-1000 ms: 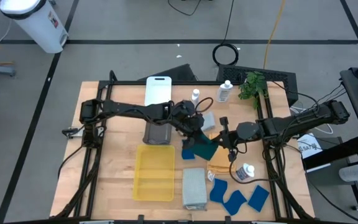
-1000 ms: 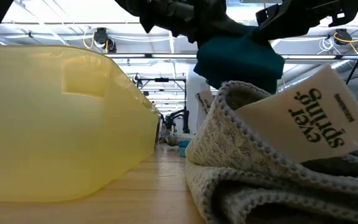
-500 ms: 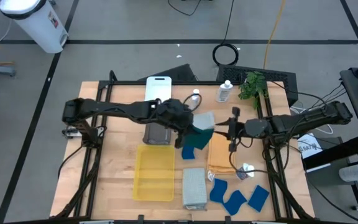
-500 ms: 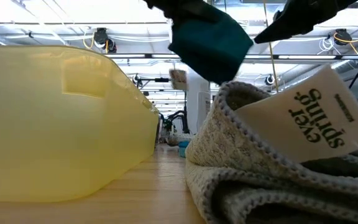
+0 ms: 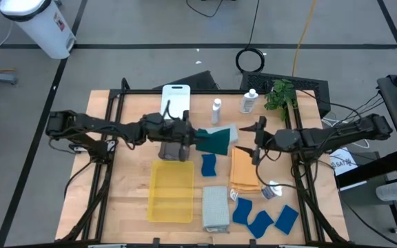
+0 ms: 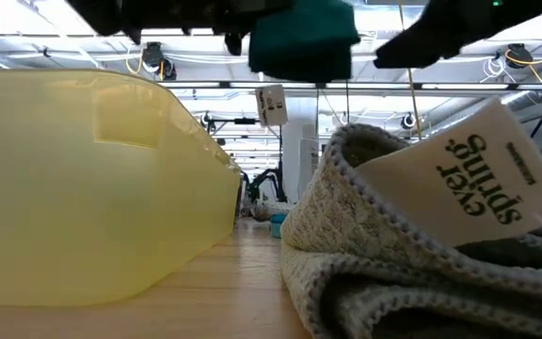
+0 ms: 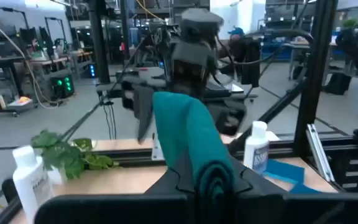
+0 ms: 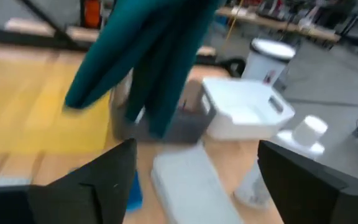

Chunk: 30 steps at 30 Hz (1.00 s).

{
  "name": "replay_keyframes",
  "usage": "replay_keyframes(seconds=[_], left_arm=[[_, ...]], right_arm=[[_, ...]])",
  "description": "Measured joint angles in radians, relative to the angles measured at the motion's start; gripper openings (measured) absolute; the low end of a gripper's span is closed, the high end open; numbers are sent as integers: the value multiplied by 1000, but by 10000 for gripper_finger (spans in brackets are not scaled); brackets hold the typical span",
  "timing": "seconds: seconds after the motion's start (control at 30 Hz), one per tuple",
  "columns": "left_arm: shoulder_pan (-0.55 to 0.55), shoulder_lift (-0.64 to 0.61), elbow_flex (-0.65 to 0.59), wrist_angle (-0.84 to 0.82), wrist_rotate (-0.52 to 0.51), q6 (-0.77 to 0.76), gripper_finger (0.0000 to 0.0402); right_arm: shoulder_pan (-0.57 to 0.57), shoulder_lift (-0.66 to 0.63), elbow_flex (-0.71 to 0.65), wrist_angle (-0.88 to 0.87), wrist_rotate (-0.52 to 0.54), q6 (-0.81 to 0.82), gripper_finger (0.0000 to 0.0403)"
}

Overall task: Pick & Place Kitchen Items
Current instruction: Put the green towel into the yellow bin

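My left gripper (image 5: 190,138) is shut on a dark teal cloth (image 5: 216,141), held in the air above the table's middle, past the right end of the grey tray (image 5: 176,149). The cloth also shows in the low view (image 6: 304,38) and the right wrist view (image 8: 148,56). My right gripper (image 5: 256,131) stands open, just right of the cloth and apart from it, its fingers (image 8: 79,180) spread wide. An orange cloth (image 5: 245,169) and a blue sponge (image 5: 209,165) lie flat on the table below. A pale grey cloth (image 5: 229,131) lies partly under the teal one. My left gripper pinches the teal cloth's bunched, folded end (image 7: 213,177) between its two fingers, several layers together. The fingers lie about level and point toward the table's right side. The cloth is lifted clear of the table; its free part (image 7: 182,124) reaches out past the fingertips and droops.
A yellow tray (image 5: 172,191) lies near the front, a white tray (image 5: 176,100) at the back. A folded grey cloth with a label (image 5: 216,207) and several blue sponges (image 5: 260,220) lie front right. White bottles (image 5: 216,108), (image 5: 249,101), (image 5: 272,191) and a plant (image 5: 279,93) stand around.
My right gripper has opened, let go of the teal cloth and shifted a little toward the table's back. My left gripper has carried the cloth up and toward the table's left, over the grey tray's right end. The blue sponge beneath it has come into view.
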Motion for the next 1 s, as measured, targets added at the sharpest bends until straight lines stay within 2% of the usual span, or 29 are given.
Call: replay_keyframes(seconds=[0.07, 0.27, 0.5, 0.63, 0.77, 0.9, 1.0], left_arm=[[0, 1, -19, 33, -1, -10, 12], [-2, 0, -22, 32, -8, -16, 12], [-4, 0, -22, 13, 8, -18, 12], [-5, 1, -22, 6, 87, -29, 12], [-12, 1, -22, 5, 156, -40, 12], [-16, 1, -22, 5, 147, -43, 12], [-15, 1, -22, 5, 107, -42, 12]], right_arm=[[-30, 20, -9, 78, -40, -1, 312], [-106, 125, -19, 226, -271, 36, 314], [-135, 220, -19, 317, -382, 37, 314], [-147, 214, -19, 327, -426, 41, 312], [-157, 192, -19, 356, -541, 90, 311], [-155, 204, -19, 416, -672, 161, 310], [-141, 236, -19, 464, -679, 192, 309]])
